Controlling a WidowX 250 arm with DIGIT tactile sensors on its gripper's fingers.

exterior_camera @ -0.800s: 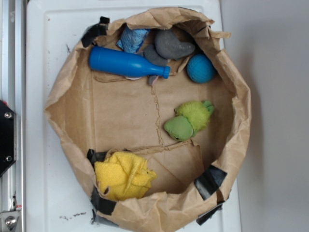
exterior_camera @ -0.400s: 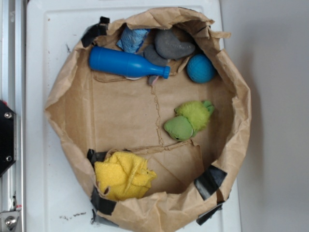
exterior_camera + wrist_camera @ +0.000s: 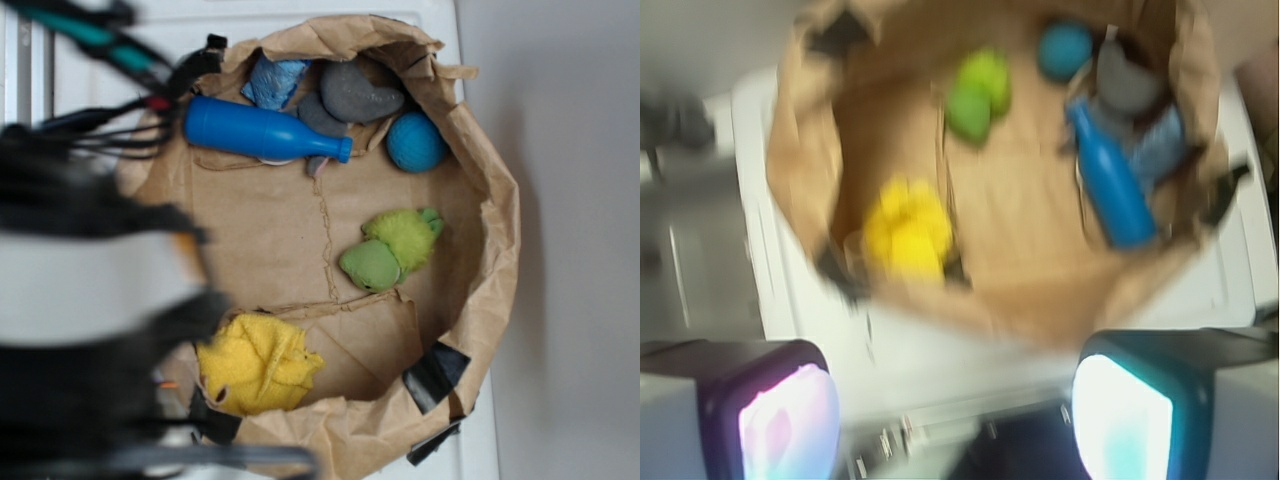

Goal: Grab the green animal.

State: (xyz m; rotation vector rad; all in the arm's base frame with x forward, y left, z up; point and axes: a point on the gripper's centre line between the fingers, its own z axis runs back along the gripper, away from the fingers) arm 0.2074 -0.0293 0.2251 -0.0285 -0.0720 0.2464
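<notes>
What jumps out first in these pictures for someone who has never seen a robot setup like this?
A big crumpled brown paper bag, patched with black tape, serves as a bin of bright objects. A fuzzy lime-green plush animal lies right of centre, a yellow terry cloth at the bottom, and a blue plastic bottle along the top. A blurred dark robot arm fills the left side; its end effector is open and empty.

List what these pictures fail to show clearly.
- Gripper: hidden in the exterior view within the blurred arm; the wrist view shows its fingers apart.
- Green animal: blurred in the wrist view; no detail.
- Yellow cloth: its left edge is covered by the blurred arm, exterior view.
- Paper bag: its left rim is hidden likewise.
</notes>
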